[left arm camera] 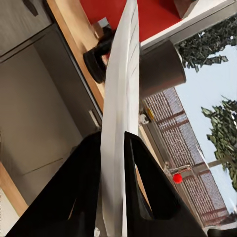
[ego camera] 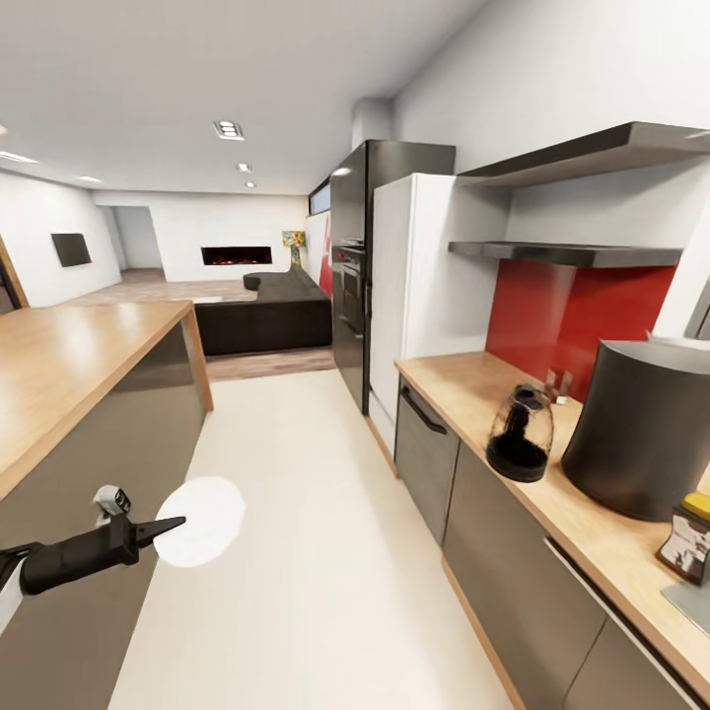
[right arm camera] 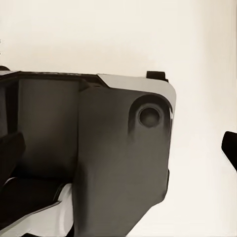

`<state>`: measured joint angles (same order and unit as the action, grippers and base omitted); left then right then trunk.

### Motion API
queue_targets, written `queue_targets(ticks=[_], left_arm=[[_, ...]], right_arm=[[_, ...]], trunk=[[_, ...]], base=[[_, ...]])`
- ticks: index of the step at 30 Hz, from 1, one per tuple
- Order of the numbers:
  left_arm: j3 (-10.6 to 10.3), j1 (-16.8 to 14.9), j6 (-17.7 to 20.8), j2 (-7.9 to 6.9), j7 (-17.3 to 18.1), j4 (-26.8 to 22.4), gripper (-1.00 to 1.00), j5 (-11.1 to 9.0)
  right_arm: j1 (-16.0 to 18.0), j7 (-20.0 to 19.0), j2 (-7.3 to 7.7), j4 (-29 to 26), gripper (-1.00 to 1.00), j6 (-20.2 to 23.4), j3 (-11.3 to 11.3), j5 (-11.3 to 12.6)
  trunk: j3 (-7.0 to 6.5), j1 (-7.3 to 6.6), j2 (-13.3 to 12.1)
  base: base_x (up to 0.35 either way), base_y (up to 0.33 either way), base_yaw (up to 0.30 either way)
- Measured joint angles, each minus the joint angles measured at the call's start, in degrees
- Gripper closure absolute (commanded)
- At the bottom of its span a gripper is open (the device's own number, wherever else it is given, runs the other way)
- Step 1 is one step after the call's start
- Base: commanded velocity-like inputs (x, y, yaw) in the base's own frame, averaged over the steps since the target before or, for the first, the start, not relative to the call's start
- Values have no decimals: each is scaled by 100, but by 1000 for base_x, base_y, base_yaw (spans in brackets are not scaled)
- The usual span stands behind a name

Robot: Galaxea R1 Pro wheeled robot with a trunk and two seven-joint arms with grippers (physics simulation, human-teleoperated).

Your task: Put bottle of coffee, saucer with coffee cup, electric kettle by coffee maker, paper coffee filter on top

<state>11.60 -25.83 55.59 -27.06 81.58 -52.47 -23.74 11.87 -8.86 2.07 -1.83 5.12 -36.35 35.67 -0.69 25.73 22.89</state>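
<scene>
My left gripper (ego camera: 170, 526) is low at the left, over the aisle floor, shut on the rim of the round white saucer (ego camera: 202, 521). The left wrist view has the saucer (left arm camera: 123, 74) edge-on between the black fingers (left arm camera: 81, 187). On the tan countertop (ego camera: 463, 380) at the right stand the brown glass electric kettle (ego camera: 520, 434), the tall dark coffee maker (ego camera: 641, 429) with a pale piece on its top, and the yellow-capped bottle of coffee (ego camera: 690, 537). The right wrist view looks at my own grey body, with dark fingertips (right arm camera: 230, 148) far apart at the picture's sides.
A wood-topped island (ego camera: 59, 365) borders the aisle on the left. Past the countertop stand a white fridge (ego camera: 414, 286) and a dark oven tower (ego camera: 353, 266). Grey shelves (ego camera: 582, 253) hang over the red backsplash. A sink corner (ego camera: 690, 602) lies beside the bottle.
</scene>
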Motion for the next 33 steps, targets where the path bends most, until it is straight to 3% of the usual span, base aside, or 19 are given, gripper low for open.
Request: queue_targets(ticks=[9,33], left_arm=[[8,0,9,-8,0,0,100,0],[1,0,9,-1,1,-1,100,2]], right_arm=[[-1,10,3,-9,-100,-552,13,20],[-2,10,-33,-118,-100,-607,33,44]], trunk=[[0,0,0],[0,0,0]], base=[[334,1,0],[335,84,0]])
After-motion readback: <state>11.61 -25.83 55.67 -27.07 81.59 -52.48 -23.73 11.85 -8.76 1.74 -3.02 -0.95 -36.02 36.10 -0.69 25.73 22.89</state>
